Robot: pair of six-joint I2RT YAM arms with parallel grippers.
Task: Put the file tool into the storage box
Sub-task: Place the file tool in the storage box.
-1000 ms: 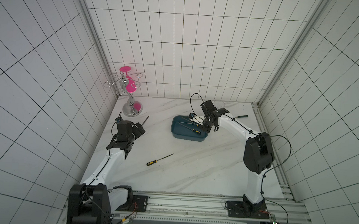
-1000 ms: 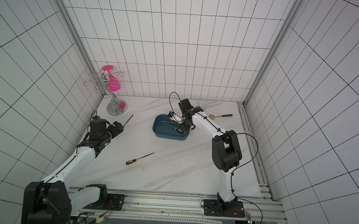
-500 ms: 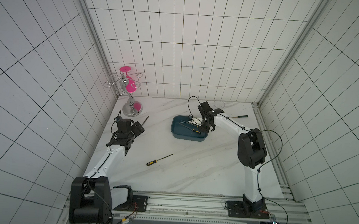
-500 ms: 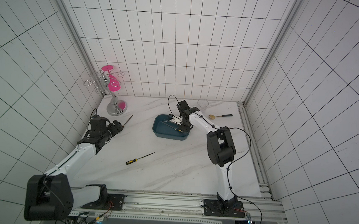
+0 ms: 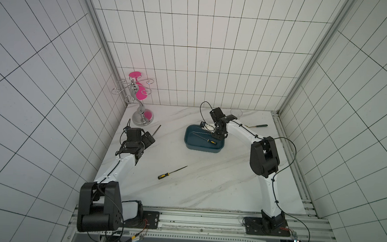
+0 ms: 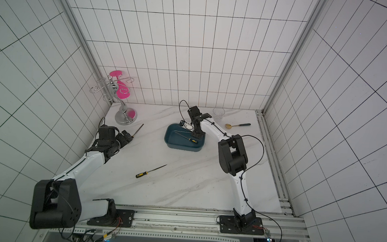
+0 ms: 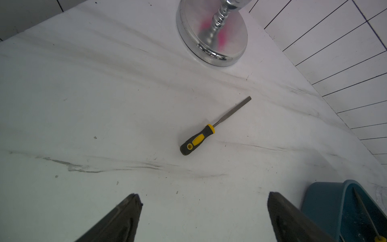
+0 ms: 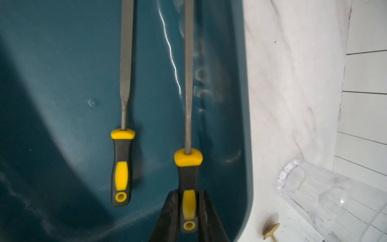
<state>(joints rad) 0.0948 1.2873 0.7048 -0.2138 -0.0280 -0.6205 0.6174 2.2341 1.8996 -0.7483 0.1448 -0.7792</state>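
Storage box [image 5: 203, 148], both top views: back-centre; loose file [image 5: 172, 172] on open marble. Left wrist: left gripper [image 7: 204, 196] spread, flat file [image 7: 201, 137] ahead. Right wrist alone: right gripper [image 8: 189, 197] clamping held file [image 8: 188, 117] in box, near wall, beside second file [image 8: 122, 159].

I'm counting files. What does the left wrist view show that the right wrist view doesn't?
Left wrist only: a loose file on the table, the chrome stand base, the open left end effector. Right wrist only: the right end effector shut on a held file at its handle, a resting file beside it, a glass cup, a gold spoon. Both: the storage box; the left wrist glimpses one file inside, which one I can't tell.
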